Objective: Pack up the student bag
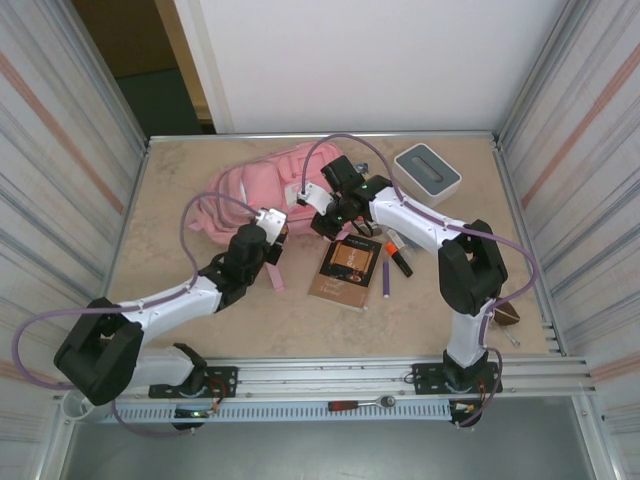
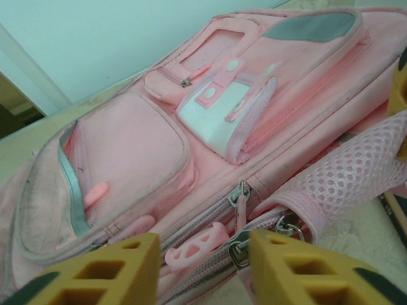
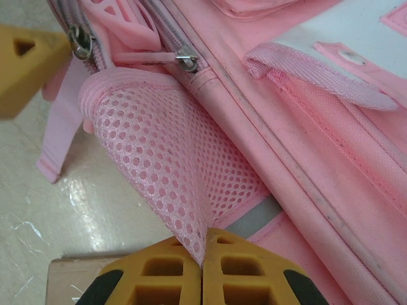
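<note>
As the desk [image 1: 300,322] holds it at far-centre, student bag [image 1: 250,188] lies flat, front up; book [image 1: 346,268] nearer, cover writing too small to read; R claw [image 3: 203,244] clamped on bag's mesh pocket [image 3: 172,159]; L claw [image 2: 203,251] apart, zip pulls [image 2: 238,194] in its gap.

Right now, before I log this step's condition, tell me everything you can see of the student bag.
The student bag is soft pink fabric. It lies flat, front up, on the table, far side, left of centre. It has zipped pockets, a white patch and a mesh panel. The right hand pinches that mesh; the left hand, open, straddles its zip pulls.
</note>
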